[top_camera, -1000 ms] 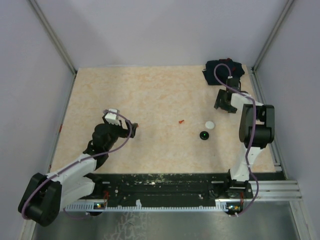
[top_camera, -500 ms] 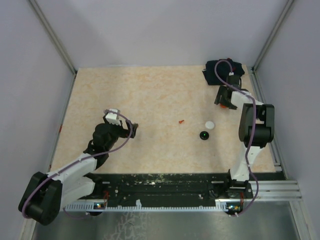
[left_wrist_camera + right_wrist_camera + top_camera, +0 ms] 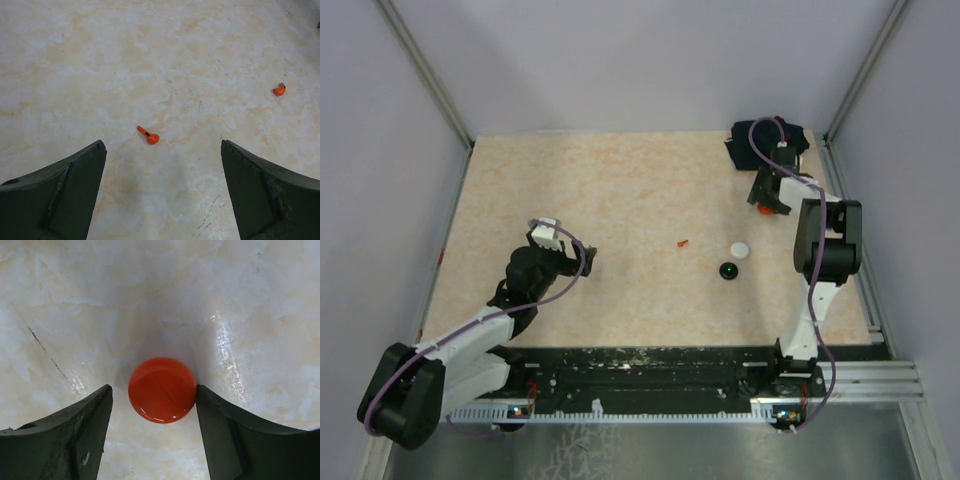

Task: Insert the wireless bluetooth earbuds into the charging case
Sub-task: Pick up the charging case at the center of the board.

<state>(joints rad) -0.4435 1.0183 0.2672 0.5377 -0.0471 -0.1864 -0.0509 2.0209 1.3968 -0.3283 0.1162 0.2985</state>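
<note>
One red earbud [image 3: 149, 136] lies on the table just ahead of my open, empty left gripper [image 3: 162, 148]; it is hidden in the top view [image 3: 683, 243] by the left gripper [image 3: 586, 256]. A second small red piece [image 3: 279, 90] lies farther right. My right gripper [image 3: 152, 391] is open and straddles a round red puck [image 3: 161, 390]; its right finger touches the puck and the left finger stands a little off it. In the top view the right gripper [image 3: 767, 203] is at the back right. No white or black earbuds show.
A white puck [image 3: 739, 249] and a black puck with a green centre [image 3: 728, 270] lie right of the middle. A dark bundle [image 3: 767, 139] sits in the back right corner. Metal frame rails run along both table sides.
My right gripper has moved a little toward the back of the table, and the red puck now shows at its fingers. The left arm has not moved.
</note>
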